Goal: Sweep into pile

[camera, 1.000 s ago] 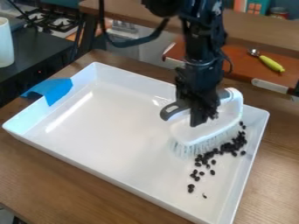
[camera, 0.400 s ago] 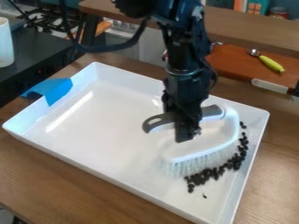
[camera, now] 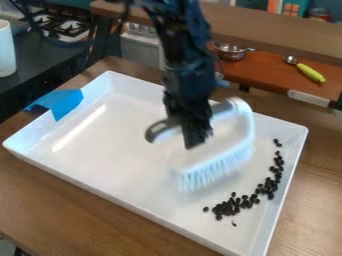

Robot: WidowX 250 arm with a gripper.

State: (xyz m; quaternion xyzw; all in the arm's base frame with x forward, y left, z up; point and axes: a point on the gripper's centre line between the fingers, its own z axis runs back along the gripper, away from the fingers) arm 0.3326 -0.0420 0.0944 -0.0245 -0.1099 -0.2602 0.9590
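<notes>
Small black beans [camera: 229, 206] lie scattered in a curved band at the lower right of the frame, inside a shallow white rectangular tray [camera: 120, 150].

At the upper left edge stands a white, smooth-sided container [camera: 5, 50], on a black counter [camera: 33, 57]. Just right of it is a stove with black metal grates [camera: 63, 22]. Bright blue tape [camera: 63, 102] folds over the tray's left rim, and the tray sits on a brown wood-grain desk [camera: 67, 212].

A black robot arm [camera: 184, 57] drops from the top edge, its black gripper [camera: 196, 142] near the middle of the frame. The jaws are closed on the grey handle of a white brush with pale bristles [camera: 217, 169], which is inside the tray's outline, apart from the beans.

Farther right, the beans bunch most thickly at the band's lower end and thin out upward beside the right wall. A round silver metal bowl [camera: 230, 52] is at the upper right, left of a spoon with a yellow-green handle [camera: 310, 73].
</notes>
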